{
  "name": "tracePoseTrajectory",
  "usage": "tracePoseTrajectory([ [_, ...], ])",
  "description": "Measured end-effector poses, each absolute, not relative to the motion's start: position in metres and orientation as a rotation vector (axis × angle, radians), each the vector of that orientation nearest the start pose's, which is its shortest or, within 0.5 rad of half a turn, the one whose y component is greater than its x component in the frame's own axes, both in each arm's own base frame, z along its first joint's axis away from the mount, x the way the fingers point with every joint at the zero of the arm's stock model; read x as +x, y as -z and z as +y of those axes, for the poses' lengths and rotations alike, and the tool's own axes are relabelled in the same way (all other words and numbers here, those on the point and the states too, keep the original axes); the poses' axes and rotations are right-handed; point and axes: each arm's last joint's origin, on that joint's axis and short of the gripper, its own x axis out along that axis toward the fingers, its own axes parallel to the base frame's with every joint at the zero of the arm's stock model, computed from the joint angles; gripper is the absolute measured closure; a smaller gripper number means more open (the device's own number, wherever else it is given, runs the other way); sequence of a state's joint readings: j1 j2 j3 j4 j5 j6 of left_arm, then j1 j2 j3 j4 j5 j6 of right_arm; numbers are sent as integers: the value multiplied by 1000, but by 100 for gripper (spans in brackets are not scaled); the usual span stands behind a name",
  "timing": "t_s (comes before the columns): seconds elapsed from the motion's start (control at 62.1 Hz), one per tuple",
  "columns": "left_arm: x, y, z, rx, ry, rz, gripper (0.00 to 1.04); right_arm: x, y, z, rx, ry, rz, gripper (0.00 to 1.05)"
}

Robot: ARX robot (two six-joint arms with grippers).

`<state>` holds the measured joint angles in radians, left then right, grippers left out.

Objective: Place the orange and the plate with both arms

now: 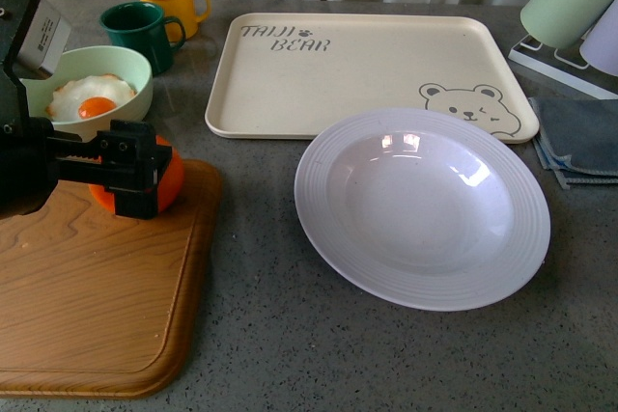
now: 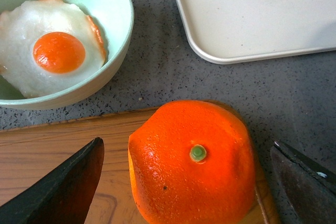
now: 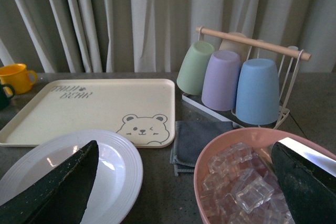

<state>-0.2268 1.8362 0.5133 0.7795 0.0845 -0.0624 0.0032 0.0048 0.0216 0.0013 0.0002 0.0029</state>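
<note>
Grey countertop point(image 1: 270, 335), curtains point(image 3: 157, 19) behind; left claw point(image 1: 135, 169) agape astride orange point(image 2: 191, 161), right claw point(image 3: 185, 150) agape.

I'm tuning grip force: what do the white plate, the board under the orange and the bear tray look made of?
The plate looks like glossy white ceramic or melamine: sharp light glints, but nothing settles which. The board looks like wood, with visible grain and a satin finish. The tray looks like matte cream plastic or bamboo fibre: no glare.

A fried egg point(image 1: 89, 98) sits in a green bowl point(image 1: 141, 82) behind the wooden board point(image 1: 97, 306), beside a cream bear tray point(image 1: 357, 74).
</note>
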Motion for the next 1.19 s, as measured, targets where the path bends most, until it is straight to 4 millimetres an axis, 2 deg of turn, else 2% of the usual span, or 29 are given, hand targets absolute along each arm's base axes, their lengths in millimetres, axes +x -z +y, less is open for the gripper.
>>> tracePoseTrajectory([
  [0.29,288,-70,-66,18,278,590,9,97,-171,0,3,-3,-18,9],
  [0.548,291,-69,-67,37,264,572,10,97,-171,0,3,-3,-18,9],
  [0.645,290,-69,-71,44,273,570,30,97,-171,0,3,-3,-18,9],
  [0.773,288,-74,-78,53,294,564,46,97,-171,0,3,-3,-18,9],
  [1.031,283,-97,-90,65,371,498,50,97,-171,0,3,-3,-18,9],
  [1.192,274,-108,-111,89,479,474,50,97,-171,0,3,-3,-18,9],
])
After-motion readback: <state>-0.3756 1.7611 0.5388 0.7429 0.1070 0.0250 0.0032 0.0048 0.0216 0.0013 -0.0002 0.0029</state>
